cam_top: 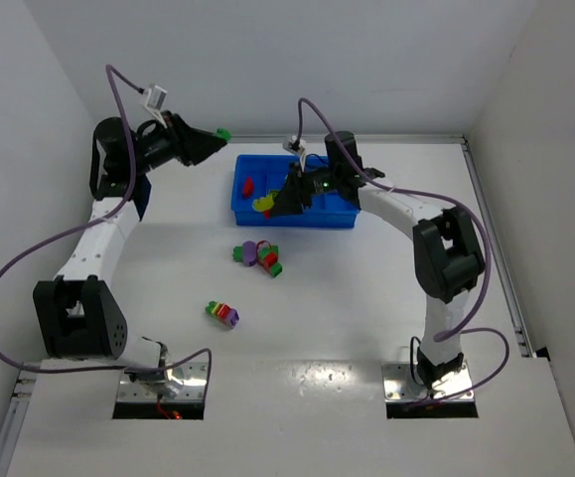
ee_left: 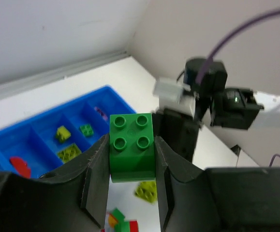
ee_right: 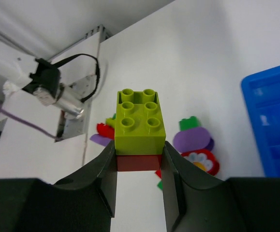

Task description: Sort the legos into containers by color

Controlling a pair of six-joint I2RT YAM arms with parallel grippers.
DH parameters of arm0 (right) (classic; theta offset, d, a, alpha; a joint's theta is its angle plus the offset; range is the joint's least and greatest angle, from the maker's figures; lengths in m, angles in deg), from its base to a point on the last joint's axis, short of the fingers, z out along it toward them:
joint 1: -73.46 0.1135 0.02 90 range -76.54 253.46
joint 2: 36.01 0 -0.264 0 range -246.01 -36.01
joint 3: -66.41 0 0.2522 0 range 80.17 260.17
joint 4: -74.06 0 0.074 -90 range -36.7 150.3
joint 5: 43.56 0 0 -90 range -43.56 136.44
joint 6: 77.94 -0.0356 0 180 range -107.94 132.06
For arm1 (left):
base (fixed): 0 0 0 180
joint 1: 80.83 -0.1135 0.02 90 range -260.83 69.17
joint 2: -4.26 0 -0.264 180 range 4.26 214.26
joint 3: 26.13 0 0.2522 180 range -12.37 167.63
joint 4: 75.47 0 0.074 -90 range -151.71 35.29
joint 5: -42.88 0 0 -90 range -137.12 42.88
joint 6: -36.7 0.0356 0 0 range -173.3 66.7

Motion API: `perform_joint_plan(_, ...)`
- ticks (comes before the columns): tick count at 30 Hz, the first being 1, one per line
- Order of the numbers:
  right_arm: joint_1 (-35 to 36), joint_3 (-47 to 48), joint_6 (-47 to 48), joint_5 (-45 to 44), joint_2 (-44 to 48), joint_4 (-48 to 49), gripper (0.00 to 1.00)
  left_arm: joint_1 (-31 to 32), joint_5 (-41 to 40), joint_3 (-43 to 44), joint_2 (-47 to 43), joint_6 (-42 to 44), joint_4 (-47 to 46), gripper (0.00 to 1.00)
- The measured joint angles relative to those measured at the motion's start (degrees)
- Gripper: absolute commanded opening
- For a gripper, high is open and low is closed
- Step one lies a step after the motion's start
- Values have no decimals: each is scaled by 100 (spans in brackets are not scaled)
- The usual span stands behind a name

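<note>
Your left claw [ee_left: 131,162] is clamped on a green brick [ee_left: 131,140], raised near the counter's far-left corner. Your right claw [ee_right: 140,157] grips a yellow-on-red stack [ee_right: 140,123] by the tray [cam_top: 339,221]. Loose legos [cam_top: 259,255] lie mid-counter.

The blue tray [ee_right: 270,121] is cut off at 3 o'clock, the red brick [ee_right: 139,163] mostly hidden beneath the lime brick [ee_right: 140,118]

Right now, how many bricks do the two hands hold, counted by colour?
green brick, in the left hand: 1
yellow-green brick, in the right hand: 1
red brick, stuck under it: 1
Total: 3
</note>
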Motion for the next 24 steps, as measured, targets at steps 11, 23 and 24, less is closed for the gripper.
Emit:
perform_joint_plan(11, -188, 284, -262, -538, -328, 238, 0, 555, -1126, -702, -343, 1075, 1270, 0)
perform_joint_plan(23, -1615, -1429, 422, -1589, 2514, -570, 0, 2083, -1816, 1110, 2352, 1471, 1596, 3)
perform_joint_plan(24, -1626, -1530, 457, -1609, 2677, -579, 0, 2133, -1860, 1329, 2599, 1467, 1676, 4)
